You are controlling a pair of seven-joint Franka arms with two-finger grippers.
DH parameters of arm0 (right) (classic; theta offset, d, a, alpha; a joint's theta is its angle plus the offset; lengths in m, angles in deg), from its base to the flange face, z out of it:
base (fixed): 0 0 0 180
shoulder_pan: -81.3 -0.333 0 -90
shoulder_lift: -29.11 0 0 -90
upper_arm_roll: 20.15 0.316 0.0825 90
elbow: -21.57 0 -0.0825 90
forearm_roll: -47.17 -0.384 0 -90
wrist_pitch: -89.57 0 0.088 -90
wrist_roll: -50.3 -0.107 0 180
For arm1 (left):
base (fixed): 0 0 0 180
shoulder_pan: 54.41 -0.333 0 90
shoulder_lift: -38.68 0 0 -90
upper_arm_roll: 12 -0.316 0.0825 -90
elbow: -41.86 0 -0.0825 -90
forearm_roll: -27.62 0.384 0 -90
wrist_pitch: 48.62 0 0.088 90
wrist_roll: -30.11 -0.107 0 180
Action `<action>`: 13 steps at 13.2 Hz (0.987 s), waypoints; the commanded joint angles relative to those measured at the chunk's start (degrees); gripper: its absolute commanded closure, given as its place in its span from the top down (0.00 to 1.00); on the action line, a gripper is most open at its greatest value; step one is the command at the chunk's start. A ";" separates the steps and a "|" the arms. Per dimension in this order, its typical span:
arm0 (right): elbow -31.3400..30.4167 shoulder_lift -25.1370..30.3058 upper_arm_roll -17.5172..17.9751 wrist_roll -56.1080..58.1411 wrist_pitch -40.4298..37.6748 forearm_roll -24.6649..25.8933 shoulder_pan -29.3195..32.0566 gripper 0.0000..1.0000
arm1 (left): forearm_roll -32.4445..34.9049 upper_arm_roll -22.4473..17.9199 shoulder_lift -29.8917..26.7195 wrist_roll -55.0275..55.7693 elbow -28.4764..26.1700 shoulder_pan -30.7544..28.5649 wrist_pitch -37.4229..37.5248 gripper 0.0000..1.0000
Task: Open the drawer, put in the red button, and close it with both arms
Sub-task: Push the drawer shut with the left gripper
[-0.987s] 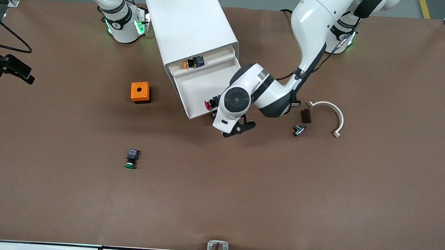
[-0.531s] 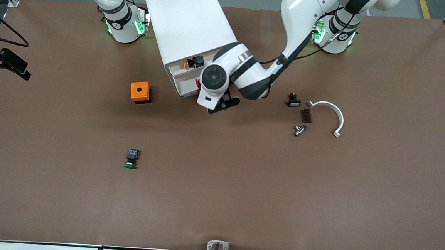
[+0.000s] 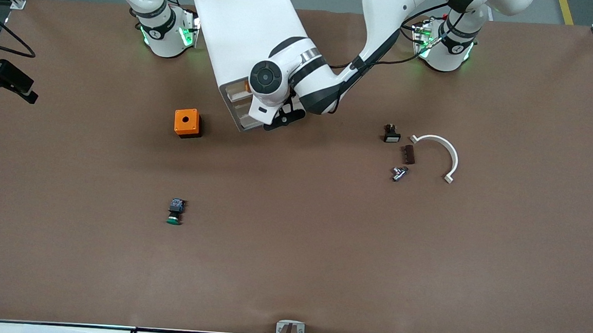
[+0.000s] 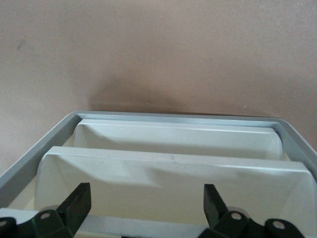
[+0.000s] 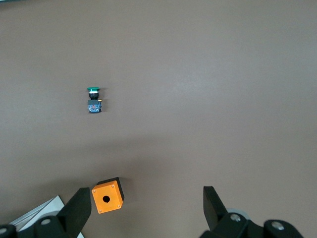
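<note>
The white cabinet (image 3: 248, 29) stands near the arms' bases. Its drawer (image 3: 241, 112) is pushed in, and only its front shows below my left arm's hand. My left gripper (image 3: 285, 119) is right at that front. In the left wrist view my left gripper (image 4: 144, 210) is open and empty, its fingers spread across the drawer (image 4: 173, 171) fronts. The red button is hidden. My right gripper (image 3: 25, 93) hangs high at the right arm's end of the table. In the right wrist view it (image 5: 146, 213) is open and empty.
An orange cube (image 3: 187, 123) stands beside the cabinet, also in the right wrist view (image 5: 107, 196). A green button (image 3: 175, 212) lies nearer the front camera (image 5: 93, 100). Toward the left arm's end lie a small black part (image 3: 391, 133), a brown piece (image 3: 408, 154), a metal piece (image 3: 398, 173) and a white curved piece (image 3: 444, 152).
My left arm has moved toward the cabinet and pushed the open drawer in. The red button in the drawer has gone out of sight. The right gripper has shifted slightly.
</note>
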 commanded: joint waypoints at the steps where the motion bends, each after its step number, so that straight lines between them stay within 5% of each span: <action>1: -0.41 0.91 0.44 0.90 0.37 1.16 0.87 1.00 | 1.02 1.02 -1.18 0.33 -1.02 1.11 0.78 1.00; 8: -0.58 0.56 0.26 0.64 0.72 0.90 1.75 1.00 | 4.71 0.94 -0.83 0.23 -0.59 3.14 -0.89 1.00; 13: -0.67 0.65 0.44 0.63 0.37 0.81 1.67 1.00 | 4.98 0.59 -3.63 -2.82 -0.23 -5.54 -0.98 1.00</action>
